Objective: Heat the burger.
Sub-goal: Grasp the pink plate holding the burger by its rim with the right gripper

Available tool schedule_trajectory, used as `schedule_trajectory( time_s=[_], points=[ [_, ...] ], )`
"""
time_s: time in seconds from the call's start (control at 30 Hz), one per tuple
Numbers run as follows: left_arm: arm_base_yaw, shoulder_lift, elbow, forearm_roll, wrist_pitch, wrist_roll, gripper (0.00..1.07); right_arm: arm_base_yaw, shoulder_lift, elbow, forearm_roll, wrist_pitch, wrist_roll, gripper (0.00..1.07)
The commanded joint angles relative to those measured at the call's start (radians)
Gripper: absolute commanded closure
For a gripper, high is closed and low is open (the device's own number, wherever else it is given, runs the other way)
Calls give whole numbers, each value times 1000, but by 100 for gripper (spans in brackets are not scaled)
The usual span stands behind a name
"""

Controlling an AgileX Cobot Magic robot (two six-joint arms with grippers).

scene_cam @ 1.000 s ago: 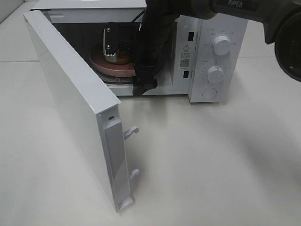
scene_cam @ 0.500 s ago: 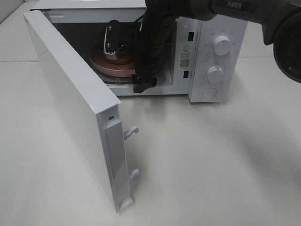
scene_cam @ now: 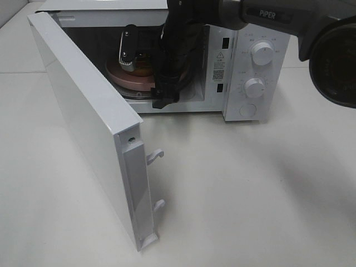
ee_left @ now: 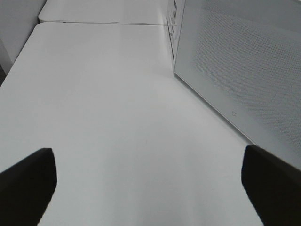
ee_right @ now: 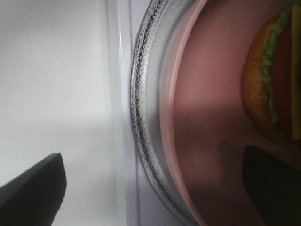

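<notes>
Right pincer [scene_cam: 147, 72] inside the open microwave [scene_cam: 245, 55]
Jaws apart, burger [ee_right: 263, 84] on pink plate [ee_right: 211, 122] just ahead; left pincer [ee_left: 150, 188] likewise spread, over the surface [ee_left: 103, 94].

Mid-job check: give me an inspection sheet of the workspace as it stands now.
surface: white table, bare where visible.
job's things: burger on pink plate on glass turntable inside microwave; door wide open.
clutter: nothing seen.
grippers: right gripper in the cavity at the plate's rim, jaws open, holding nothing; left gripper over the table beside the microwave, jaws open, empty.
cables: nothing seen loose.
surroundings: adjoining white tabletops; nothing else seen.
</notes>
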Motion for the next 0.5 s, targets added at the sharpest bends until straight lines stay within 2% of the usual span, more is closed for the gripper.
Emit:
schedule_trajectory(
  time_s=[0.03,0.5],
  points=[
    [3,-15,1,-5,-8,-4,6,7,12,-9,12,0,6,8],
    [3,-15,1,-5,-8,-4,6,9,30,-9,13,0,-5,8]
  ],
)
